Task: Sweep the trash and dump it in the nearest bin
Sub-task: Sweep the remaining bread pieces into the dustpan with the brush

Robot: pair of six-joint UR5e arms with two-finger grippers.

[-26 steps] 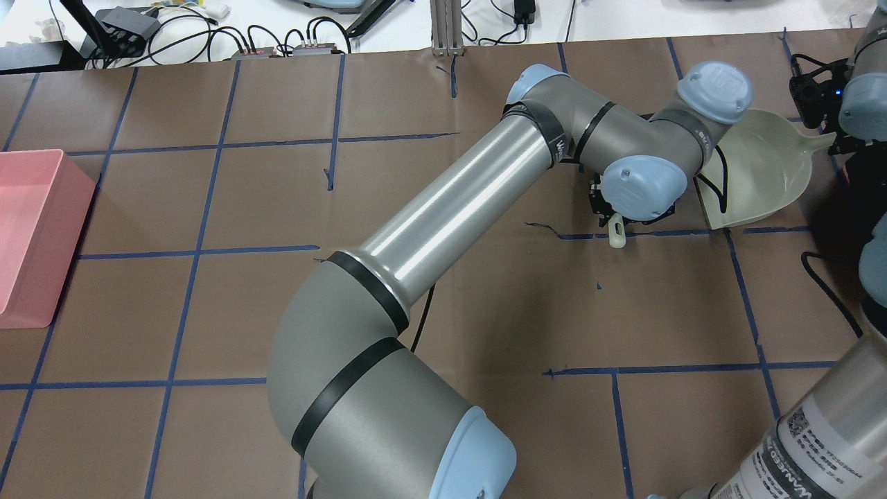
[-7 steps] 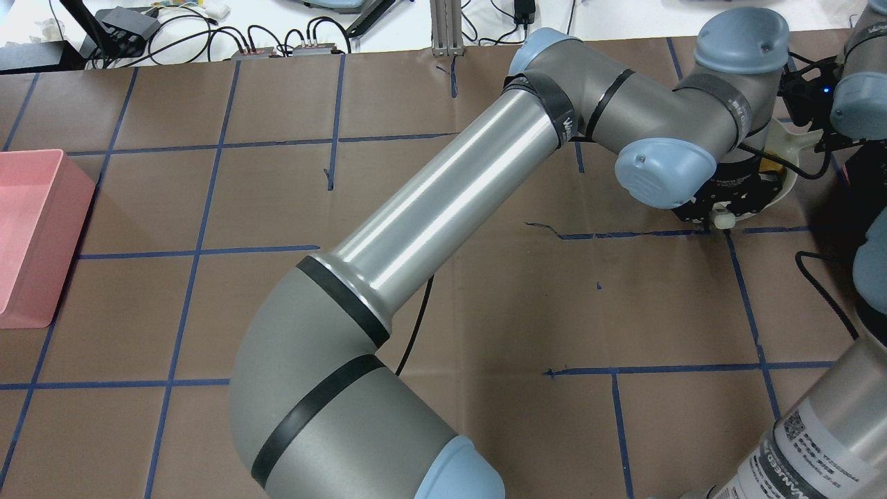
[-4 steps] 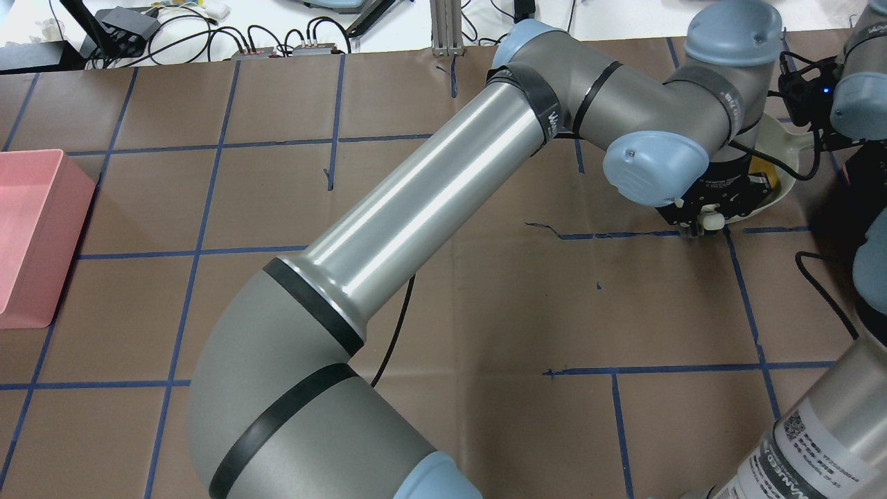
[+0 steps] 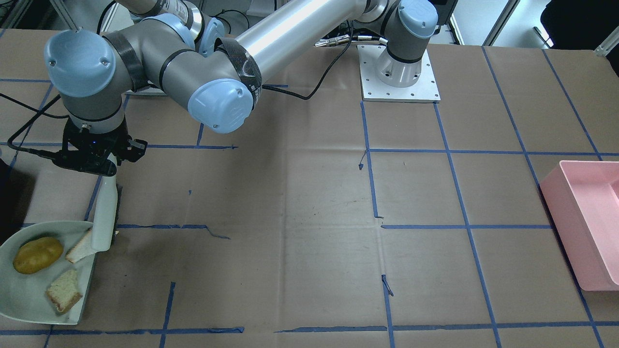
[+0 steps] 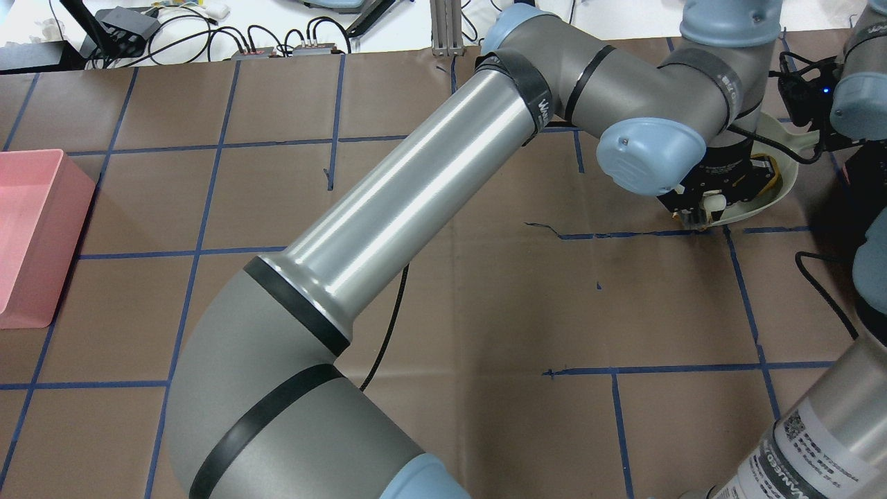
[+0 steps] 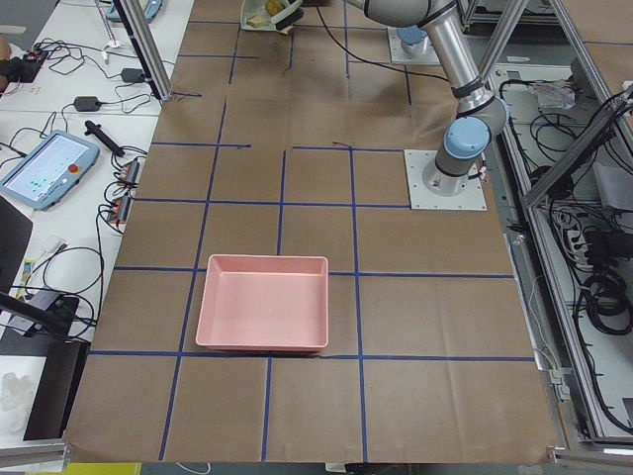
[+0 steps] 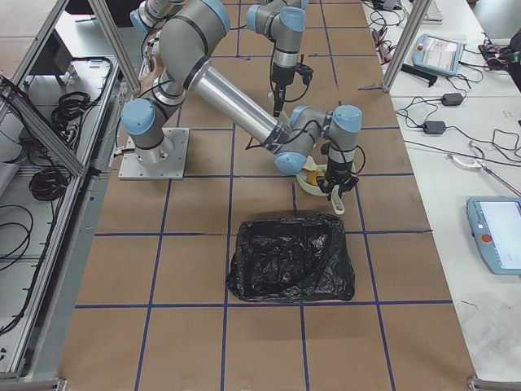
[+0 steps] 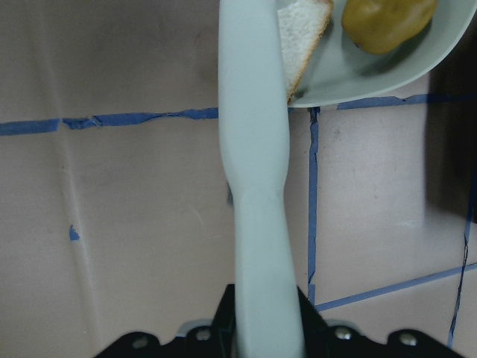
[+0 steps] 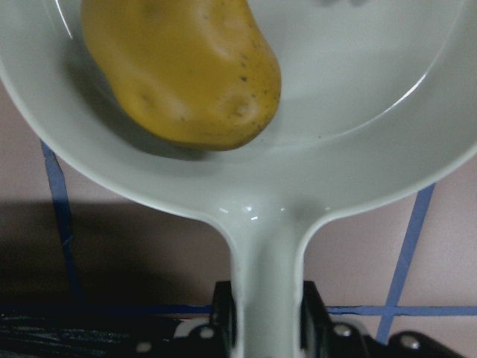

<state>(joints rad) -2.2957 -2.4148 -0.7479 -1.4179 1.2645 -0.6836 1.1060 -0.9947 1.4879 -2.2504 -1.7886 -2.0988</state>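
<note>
Your left gripper point(image 4: 107, 166) has reached across to the right end of the table point(image 4: 290, 193) and is clenched on the upper end of a pale sweeper point(image 4: 104, 212), which hangs down from it. The sweeper's lower end sits at the open mouth of the dustpan point(image 4: 19, 299). It seems to touch the nearer bread piece point(image 4: 79, 250), though the wrist view only shows the two overlapping, so you cannot be sure of contact.

Your right gripper point(image 9: 264, 321) is closed on the dustpan's handle, a finger pressed to each side of it, and the pan lies on the brown paper.

The trash is inside the pan, except for one bread piece that still sticks out over its mouth. The yellow-brown potato-like lump point(image 4: 37, 254) rests deep in the bowl, close to the handle side. The first bread piece lies at the pan's front edge just beside the lump. The second bread piece point(image 4: 63, 291) lies apart from both, along the pan's straight side.

A black bag-lined bin point(image 7: 291, 259) stands near the dustpan at the table's right end. A pink bin point(image 4: 580, 227) stands well apart at the far left end.
</note>
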